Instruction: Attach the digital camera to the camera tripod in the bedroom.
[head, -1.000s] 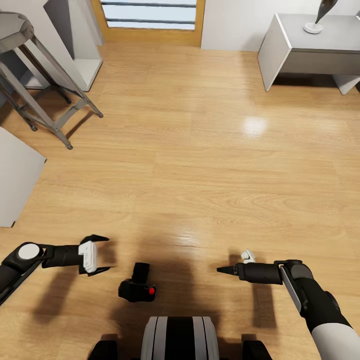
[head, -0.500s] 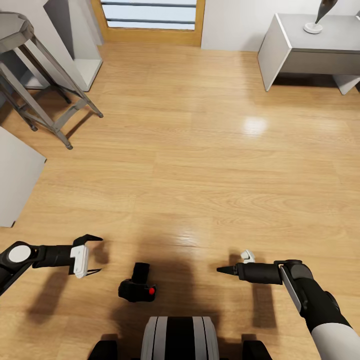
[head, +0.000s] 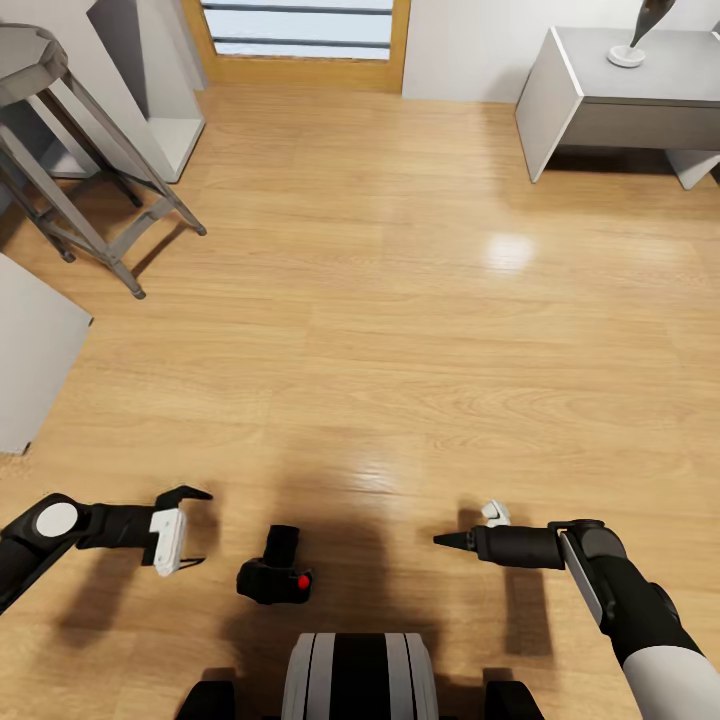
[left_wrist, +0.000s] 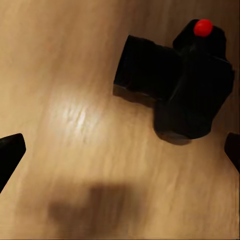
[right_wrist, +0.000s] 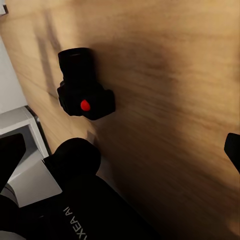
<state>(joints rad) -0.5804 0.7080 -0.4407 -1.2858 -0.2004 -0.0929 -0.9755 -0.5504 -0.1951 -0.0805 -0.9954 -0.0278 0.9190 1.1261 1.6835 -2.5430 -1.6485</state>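
Digital camera (head: 274, 575) lies on the wood floor (head: 400, 330) just ahead of the robot's base, lens pointing far, red dot up, untouched. Left hand (head: 183, 529) hovers just to its left with fingers spread wide and empty; right hand (head: 468, 527) sits off to the camera's right, also open and empty by its wrist view. Task looks barely begun: camera not yet picked up, carrying and mounting on the tripod all remain.

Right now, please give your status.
Left gripper jaws open, empty, beside digital camera. Right gripper open, empty. Camera on floor, nothing between.
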